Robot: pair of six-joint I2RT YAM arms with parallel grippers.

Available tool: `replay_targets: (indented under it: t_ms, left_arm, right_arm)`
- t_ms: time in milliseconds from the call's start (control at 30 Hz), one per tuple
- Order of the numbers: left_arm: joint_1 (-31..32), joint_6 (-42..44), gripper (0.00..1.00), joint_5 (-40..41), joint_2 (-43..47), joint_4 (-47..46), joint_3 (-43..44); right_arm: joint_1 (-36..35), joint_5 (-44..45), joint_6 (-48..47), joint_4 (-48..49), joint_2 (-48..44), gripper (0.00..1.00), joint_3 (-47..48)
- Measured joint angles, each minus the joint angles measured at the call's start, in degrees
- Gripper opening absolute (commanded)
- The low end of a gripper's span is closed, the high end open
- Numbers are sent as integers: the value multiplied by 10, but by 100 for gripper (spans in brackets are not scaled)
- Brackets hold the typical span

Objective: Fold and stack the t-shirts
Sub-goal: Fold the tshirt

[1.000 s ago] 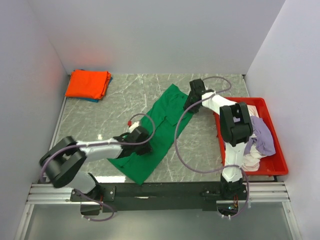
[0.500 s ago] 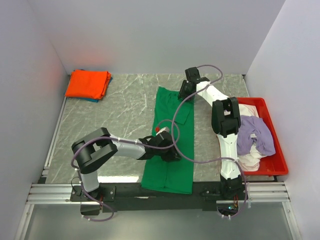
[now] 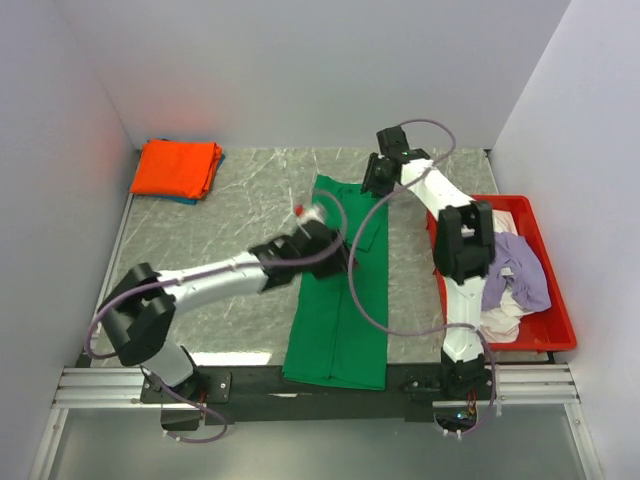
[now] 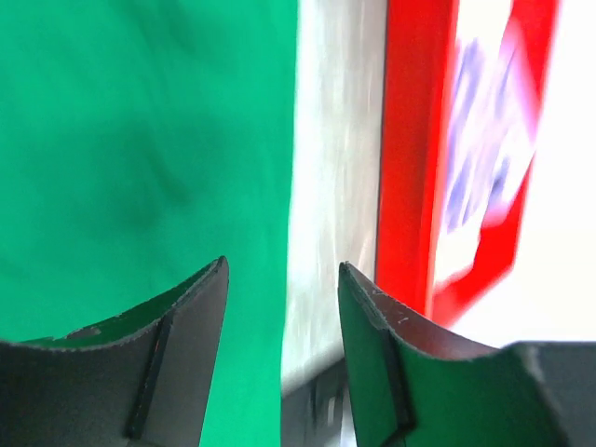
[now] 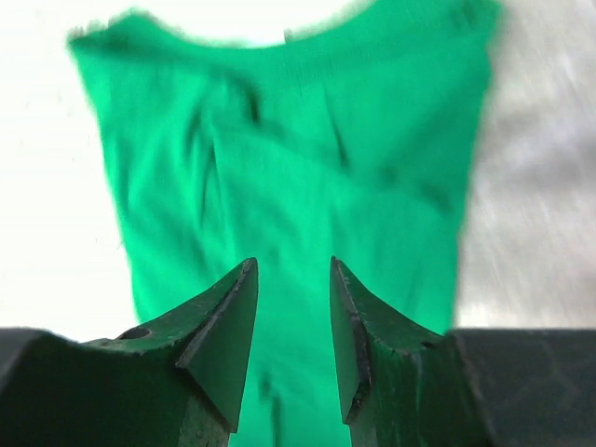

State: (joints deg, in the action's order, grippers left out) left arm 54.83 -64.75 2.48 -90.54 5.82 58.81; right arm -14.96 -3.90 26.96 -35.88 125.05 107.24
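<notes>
Folded lengthwise, the green t-shirt (image 3: 340, 320) lies mid-table as a strip running near to far — left gripper (image 4: 282, 270) and right gripper (image 5: 291, 265) hover over it, jaws parted and empty — so the crosswise fold likely needs fresh grips.

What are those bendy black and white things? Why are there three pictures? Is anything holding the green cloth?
Those are two robot arms, a left arm and a right arm, bolted to the near edge of a grey table. The big picture looks down from above. The other two come from little cameras on the wrists, so each shows its own two fingers: the left gripper and the right gripper. Both are open and hold nothing. The green t-shirt lies on the table in a long strip. An orange t-shirt sits folded in the far left corner. On the right, a red tray holds a crumpled lilac t-shirt and a white t-shirt.
</notes>
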Motion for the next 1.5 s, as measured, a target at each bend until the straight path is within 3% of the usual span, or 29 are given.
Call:
replay_targets:
  t_ms: [133,233,367,600,933,1000,1100,1133,1233,1267,1333,1500]
  left_arm:
    - [-130,66,57,10,11,-13,33]
    - [-223,148,59,1,-33,-26,92]
    - [-280,258,62,-43,-126,-45,200]
    - [-305,400,67,-141,-302,-19,376]
    - [-305,469,69,-204,-449,40,464]
    - [-305,470,66,-206,-461,41,487]
    - [-305,468,51,-206,-476,42,502]
    - [-305,466,38,-206,-482,41,507]
    - [-305,455,10,-196,-500,47,531]
    - [-305,450,6,-191,-509,50,542]
    - [-305,443,0,-174,-519,55,563]
    - [-313,430,0,-128,-522,57,569]
  right_arm:
    - [4,0,6,24,-120,44,-116]
    - [9,-3,17,56,-206,44,-215]
    - [11,-8,37,99,-271,45,-321]
    - [11,-18,63,143,-290,44,-443]
    - [11,-18,68,177,-292,44,-469]
    - [11,-18,68,182,-292,44,-472]
    - [11,-18,69,183,-291,44,-474]
    - [11,-18,69,185,-290,43,-474]
    - [11,-19,69,186,-282,43,-468]
    - [11,-20,69,186,-275,43,-464]
    - [11,-23,68,183,-262,43,-451]
    - [11,-32,66,183,-223,43,-404]
